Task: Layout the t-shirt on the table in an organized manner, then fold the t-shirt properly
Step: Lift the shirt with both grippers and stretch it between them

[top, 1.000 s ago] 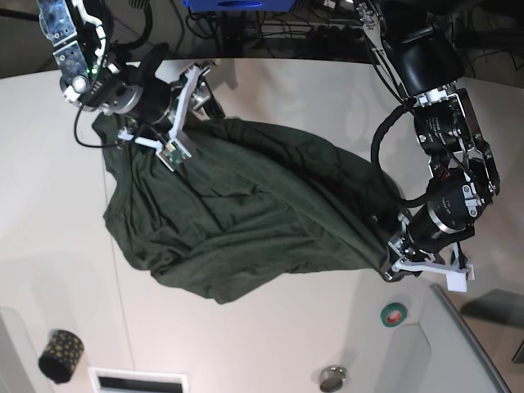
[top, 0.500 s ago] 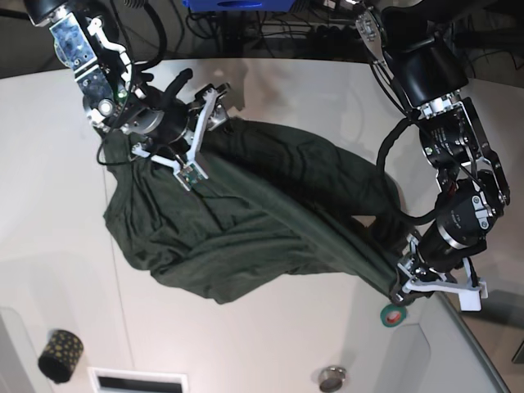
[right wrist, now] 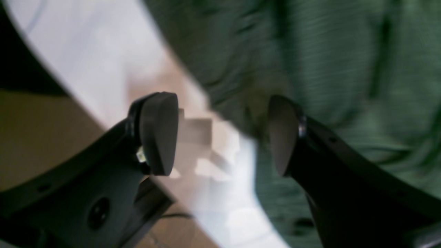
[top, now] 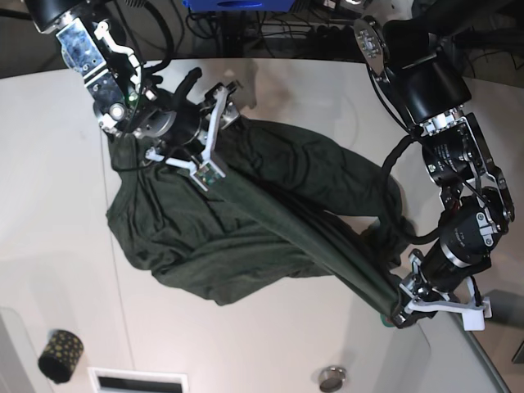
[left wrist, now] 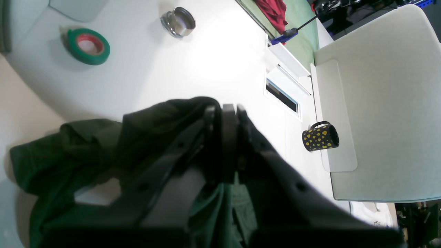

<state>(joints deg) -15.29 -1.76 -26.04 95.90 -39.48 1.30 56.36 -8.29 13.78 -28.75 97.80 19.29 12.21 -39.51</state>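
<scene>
Left claw [top: 399,313] at lower right of the base view is clamping a bunched corner of the t-shirt [top: 237,221], jaws pressed together on the fabric. The dark green shirt is lying crumpled across the middle of the white desk [top: 49,188], one taut fold running diagonally to that claw. Right claw [right wrist: 220,134] at upper left is standing wide apart over the shirt's edge, gripping nothing.
</scene>
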